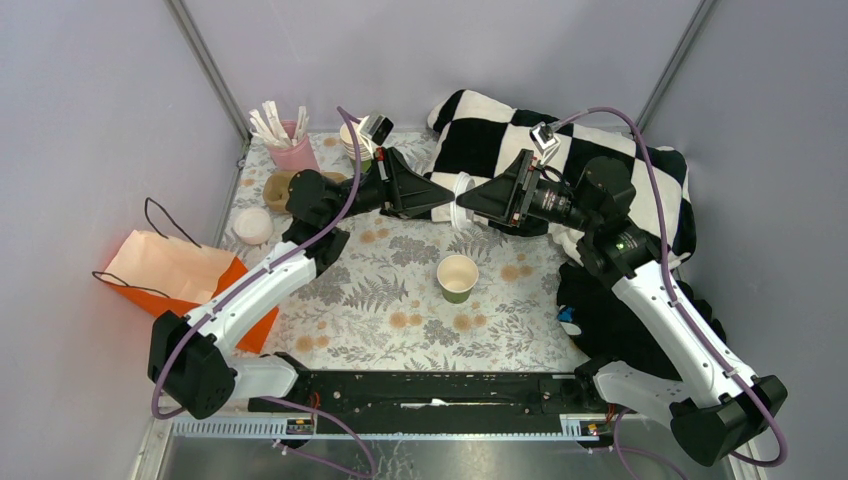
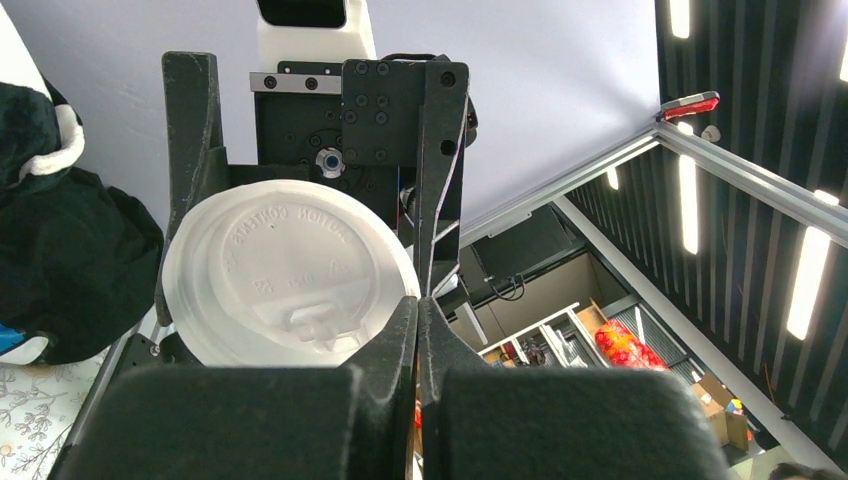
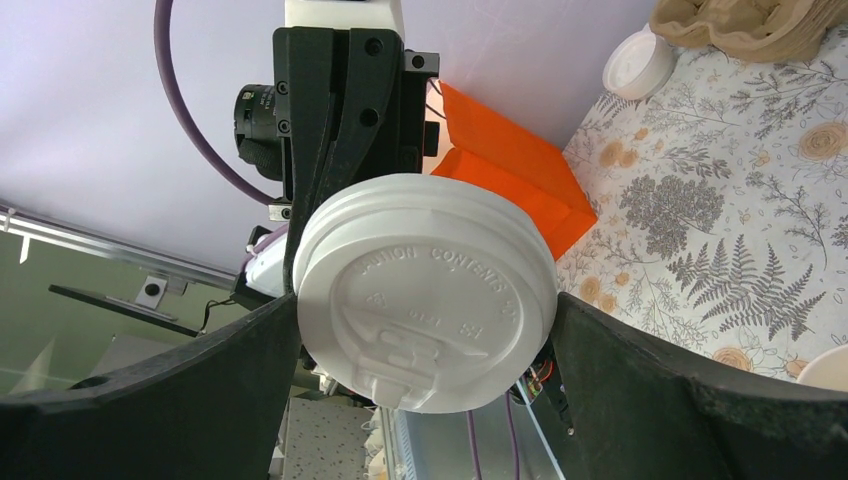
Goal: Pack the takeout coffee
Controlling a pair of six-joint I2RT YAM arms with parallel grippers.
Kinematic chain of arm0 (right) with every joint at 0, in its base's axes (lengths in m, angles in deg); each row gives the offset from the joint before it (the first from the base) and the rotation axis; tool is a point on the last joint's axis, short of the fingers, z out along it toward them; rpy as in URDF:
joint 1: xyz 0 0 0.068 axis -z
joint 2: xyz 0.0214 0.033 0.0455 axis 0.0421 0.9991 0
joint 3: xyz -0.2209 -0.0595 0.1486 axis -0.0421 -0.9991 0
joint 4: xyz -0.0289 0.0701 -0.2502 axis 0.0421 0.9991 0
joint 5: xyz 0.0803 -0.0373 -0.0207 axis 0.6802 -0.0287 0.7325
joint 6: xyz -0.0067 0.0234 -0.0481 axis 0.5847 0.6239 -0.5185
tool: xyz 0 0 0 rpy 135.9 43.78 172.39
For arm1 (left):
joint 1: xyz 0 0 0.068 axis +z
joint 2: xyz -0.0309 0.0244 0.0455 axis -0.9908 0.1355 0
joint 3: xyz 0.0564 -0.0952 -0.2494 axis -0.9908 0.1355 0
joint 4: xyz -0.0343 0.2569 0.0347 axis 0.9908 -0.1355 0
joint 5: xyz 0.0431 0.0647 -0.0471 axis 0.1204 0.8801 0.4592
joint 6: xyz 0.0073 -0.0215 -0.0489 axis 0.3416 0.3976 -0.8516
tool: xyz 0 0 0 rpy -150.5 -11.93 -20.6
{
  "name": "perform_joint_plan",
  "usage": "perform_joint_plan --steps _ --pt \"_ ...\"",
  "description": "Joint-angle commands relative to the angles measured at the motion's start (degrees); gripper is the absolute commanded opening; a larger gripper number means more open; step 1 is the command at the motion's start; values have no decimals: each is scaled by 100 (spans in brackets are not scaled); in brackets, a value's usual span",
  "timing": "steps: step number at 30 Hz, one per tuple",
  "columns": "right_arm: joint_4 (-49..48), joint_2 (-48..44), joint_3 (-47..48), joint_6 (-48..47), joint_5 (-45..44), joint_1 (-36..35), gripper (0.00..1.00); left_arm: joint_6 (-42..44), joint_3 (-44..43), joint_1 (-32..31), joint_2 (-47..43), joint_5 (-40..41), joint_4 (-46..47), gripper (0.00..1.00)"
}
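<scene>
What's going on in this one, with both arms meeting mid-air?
Both arms meet above the table at a white lid. The left pincer is shut, apparently on its rim; the right pincer stands wide around it. The green cup stands lidless on the table below, and the orange bag lies at the left.

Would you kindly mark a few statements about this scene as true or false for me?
1. The white lid is up in the air between the two grippers. True.
2. The green cup has a lid on it. False: it stands open, with no lid.
3. The left gripper is wide open. False: its fingers are shut at the lid's rim.
4. The right gripper has its fingers spread, one on either side of the lid. True.
5. The orange paper bag lies out beside the left arm. True.
</scene>
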Motion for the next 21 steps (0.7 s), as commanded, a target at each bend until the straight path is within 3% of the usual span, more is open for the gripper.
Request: perform_joint_plan --steps 1,19,21 --pt "-182 -9 148 -32 13 27 99 68 -204 -23 6 6 248 0" --pt "326 46 290 -261 -153 20 90 235 -267 -20 24 -54 -5 0" --pt "650 63 352 -365 -241 23 89 357 -263 -25 -18 -35 -171 4"
